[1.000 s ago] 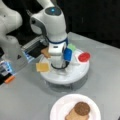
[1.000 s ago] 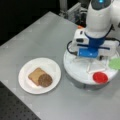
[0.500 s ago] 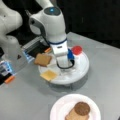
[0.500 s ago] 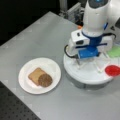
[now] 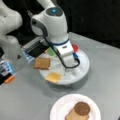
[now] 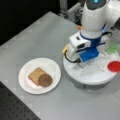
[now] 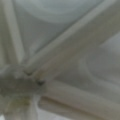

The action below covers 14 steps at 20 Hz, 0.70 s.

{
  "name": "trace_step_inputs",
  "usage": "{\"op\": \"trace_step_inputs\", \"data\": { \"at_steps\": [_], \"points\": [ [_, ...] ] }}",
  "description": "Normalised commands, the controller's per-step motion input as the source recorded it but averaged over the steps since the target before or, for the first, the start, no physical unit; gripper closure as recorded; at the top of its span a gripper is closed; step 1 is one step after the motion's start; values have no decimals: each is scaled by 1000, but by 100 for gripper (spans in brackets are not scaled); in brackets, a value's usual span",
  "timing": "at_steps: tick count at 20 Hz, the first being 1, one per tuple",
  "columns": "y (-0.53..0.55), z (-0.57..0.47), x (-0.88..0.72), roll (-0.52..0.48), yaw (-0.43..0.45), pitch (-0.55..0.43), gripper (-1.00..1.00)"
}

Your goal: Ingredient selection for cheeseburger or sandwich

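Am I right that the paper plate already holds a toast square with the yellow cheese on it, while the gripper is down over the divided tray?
Not quite. On the toast square sits the dark round patty, not cheese; both front views show it. The yellow cheese square is still on the divided tray. The rest holds: the gripper is down over that tray, and the toast is on the paper plate.
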Motion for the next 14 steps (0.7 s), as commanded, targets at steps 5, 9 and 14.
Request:
{"op": "trace_step_inputs", "data": {
  "at_steps": [5, 9, 14],
  "points": [
    [-111, 78, 315, -63, 109, 48, -100],
    [-72, 204, 264, -84, 9, 40, -100],
    [34, 408, 166, -76, -177, -40, -100]
  ]
}}
